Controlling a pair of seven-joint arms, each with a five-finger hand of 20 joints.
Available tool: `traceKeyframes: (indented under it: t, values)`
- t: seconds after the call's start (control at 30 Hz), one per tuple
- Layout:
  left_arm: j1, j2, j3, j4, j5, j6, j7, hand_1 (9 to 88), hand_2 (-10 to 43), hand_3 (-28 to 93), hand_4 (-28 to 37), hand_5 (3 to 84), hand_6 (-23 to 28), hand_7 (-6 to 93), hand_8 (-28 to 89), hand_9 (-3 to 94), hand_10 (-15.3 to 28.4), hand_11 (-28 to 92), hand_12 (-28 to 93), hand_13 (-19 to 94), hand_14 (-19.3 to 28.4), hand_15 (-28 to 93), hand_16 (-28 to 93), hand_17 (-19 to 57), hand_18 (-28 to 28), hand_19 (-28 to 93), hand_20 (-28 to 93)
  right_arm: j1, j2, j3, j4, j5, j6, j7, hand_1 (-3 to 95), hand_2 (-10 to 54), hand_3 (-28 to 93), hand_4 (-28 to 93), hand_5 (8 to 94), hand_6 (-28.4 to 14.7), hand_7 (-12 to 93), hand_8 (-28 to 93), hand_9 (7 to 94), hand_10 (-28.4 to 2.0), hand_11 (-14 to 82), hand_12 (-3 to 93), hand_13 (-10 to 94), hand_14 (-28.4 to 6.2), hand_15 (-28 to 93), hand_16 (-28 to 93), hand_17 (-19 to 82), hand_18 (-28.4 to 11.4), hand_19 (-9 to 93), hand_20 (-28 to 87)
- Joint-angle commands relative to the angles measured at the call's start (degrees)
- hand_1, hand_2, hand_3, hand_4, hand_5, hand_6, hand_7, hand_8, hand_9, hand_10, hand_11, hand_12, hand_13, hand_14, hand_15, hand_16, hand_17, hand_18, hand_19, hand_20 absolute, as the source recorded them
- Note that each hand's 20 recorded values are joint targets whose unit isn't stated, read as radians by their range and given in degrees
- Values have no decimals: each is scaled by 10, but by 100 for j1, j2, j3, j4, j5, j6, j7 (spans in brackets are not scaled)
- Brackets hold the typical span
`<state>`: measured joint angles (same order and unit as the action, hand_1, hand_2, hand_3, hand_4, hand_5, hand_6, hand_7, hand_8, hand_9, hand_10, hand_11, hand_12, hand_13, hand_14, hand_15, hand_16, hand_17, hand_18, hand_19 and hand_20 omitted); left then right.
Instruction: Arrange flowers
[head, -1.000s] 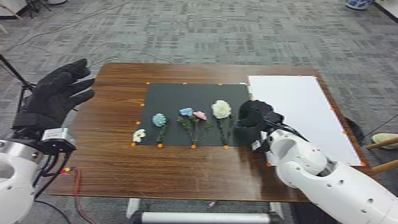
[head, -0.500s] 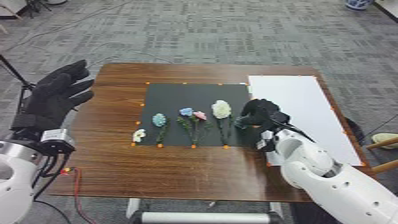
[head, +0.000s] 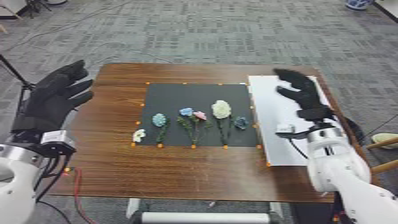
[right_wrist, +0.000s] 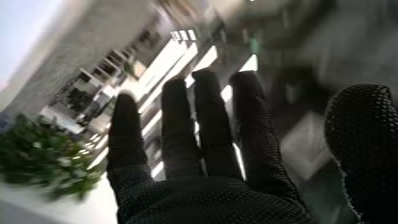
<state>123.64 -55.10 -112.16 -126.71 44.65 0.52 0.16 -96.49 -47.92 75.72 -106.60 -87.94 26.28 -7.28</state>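
Observation:
In the head view my right hand (head: 306, 95) is over the white sheet, its fingers straight and holding nothing; in the right wrist view the same hand (right_wrist: 209, 192) has its fingers spread. My left hand (head: 58, 95) is held up by the table's left edge, open. On the black mat (head: 187, 92) lie, from left to right, a small white flower (head: 139, 134), a light blue flower (head: 159, 120), a blue flower (head: 186, 111) beside a pink flower (head: 200, 115), a large cream flower (head: 221, 109) and a dark teal flower (head: 241, 122) at the mat's right side.
The white sheet (head: 282, 120) lies right of the mat on the wooden table (head: 178, 172). Orange markers line the mat and sheet. A red cable (head: 77, 185) hangs at the front left, and a chair (head: 384, 167) stands at the right.
My right hand has left the mat's right edge and moved right and away over the white sheet, its fingers now straight. The dark teal flower it covered is now in plain sight. The left hand stayed still.

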Motion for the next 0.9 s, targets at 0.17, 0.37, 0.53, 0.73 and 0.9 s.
traceKeyframes:
  t: [0.17, 0.37, 0.53, 0.73, 0.9]
  values:
    - [363, -211, 413, -128, 64, 453, 346, 256, -14, 698, -259, 189, 2, 203, -99, 118, 74, 188, 189, 53, 114, 420, -50, -107, 186, 383, 105, -1393, -1077, 1275, -216, 4287, -2710, -1684, 161, -21, 897, -232, 372, -4, 96, -88, 366, -84, 36, 177, 227, -95, 95, 222, 4, -208, 317, 131]
    - [334, -346, 485, -204, 270, 219, 167, 258, -16, 693, -259, 204, 11, 206, -101, 125, 79, 184, 197, 42, 109, 401, -52, -107, 180, 372, 102, -1682, -1235, 1264, -428, 3790, -2378, -1663, 145, -29, 877, -242, 342, -19, 84, -77, 340, -84, 29, 172, 227, -93, 23, 277, -3, -206, 306, 122]
    - [164, -424, 457, -130, 682, -96, -20, 261, -30, 681, -267, 203, 11, 204, -100, 124, 79, 178, 202, 29, 106, 362, -57, -117, 186, 362, 96, -1824, -1355, 1356, -490, 3514, -2344, -1489, 144, -30, 878, -243, 345, -21, 86, -76, 337, -86, 28, 172, 221, -92, 13, 282, -13, -205, 306, 119]
    - [127, -367, 774, -48, 711, 229, 300, 252, -42, 682, -272, 200, 9, 193, -95, 123, 76, 155, 203, 26, 104, 339, -49, -124, 188, 354, 89, -1674, -1334, 1220, -560, 3558, -2402, -1448, 144, -32, 877, -242, 351, -19, 91, -78, 324, -92, 25, 175, 209, -95, 10, 297, -28, -209, 312, 117]
    - [-163, -322, 1229, 141, 584, 355, 419, 254, -41, 684, -270, 205, 11, 197, -92, 126, 76, 163, 212, 29, 106, 348, -41, -122, 183, 356, 93, -1609, -1347, 1217, -547, 3532, -2401, -1336, 142, -31, 872, -243, 339, -23, 91, -76, 311, -99, 22, 181, 199, -98, 13, 309, -41, -216, 322, 117]
